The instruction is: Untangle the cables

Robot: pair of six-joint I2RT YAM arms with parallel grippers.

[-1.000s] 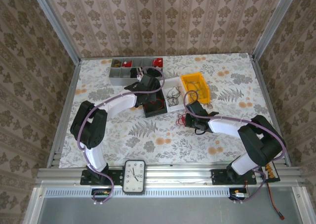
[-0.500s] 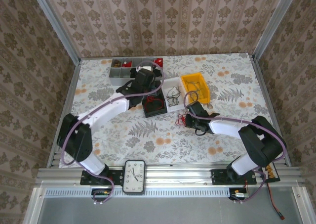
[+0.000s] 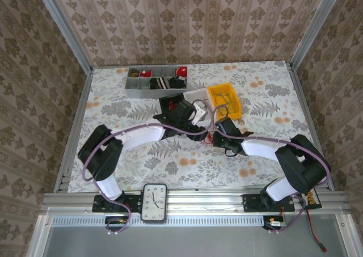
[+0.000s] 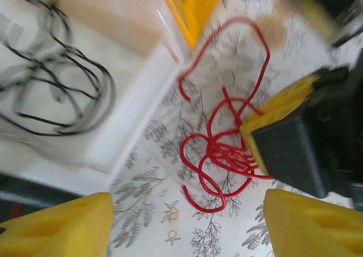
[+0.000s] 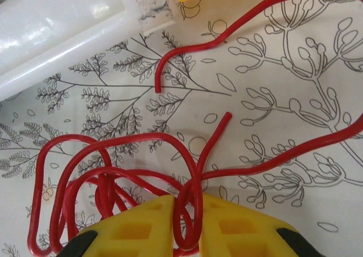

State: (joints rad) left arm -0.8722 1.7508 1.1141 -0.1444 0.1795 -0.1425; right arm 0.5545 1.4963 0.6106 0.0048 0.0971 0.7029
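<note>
While black cables [image 4: 57,81] lie looped in the white tray [image 4: 136,109] next to the yellow bin [image 4: 193,7], the red cable [image 4: 218,149] sits in a loose clump on the table [image 4: 153,155] just off the tray's corner. My right gripper [image 5: 187,211] is pinched on the clump's loops, and my left gripper [image 4: 190,220] hovers near it, fingers spread wide and touching nothing. The overhead view takes in a grey divided box [image 3: 153,82] at the far side holding small red and dark bits, while my right wrist view shows the red strand running between my yellow pads [image 5: 136,223].
</note>
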